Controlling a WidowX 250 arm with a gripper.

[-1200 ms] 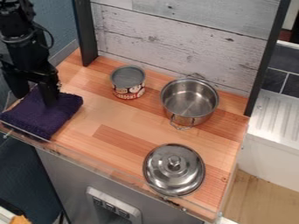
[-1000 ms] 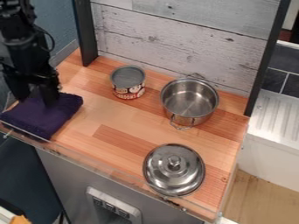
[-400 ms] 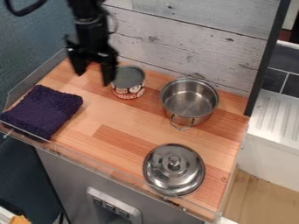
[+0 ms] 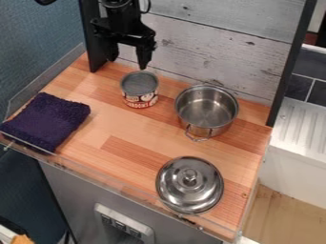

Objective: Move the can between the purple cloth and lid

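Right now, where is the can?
In the camera view, the can stands toward the back of the wooden counter, just left of the pot and below the gripper.

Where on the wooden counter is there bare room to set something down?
Bare wood lies between the folded purple cloth and round silver metal lid. It's more crowded by the back wall, where the labelled grey-topped can neighbours the silver pot.

Steel pot (image 4: 207, 112) upright on wooden counter (image 4: 134, 138); whitewashed plank wall (image 4: 216, 43) behind; grey-fronted cabinet (image 4: 73, 190) below.
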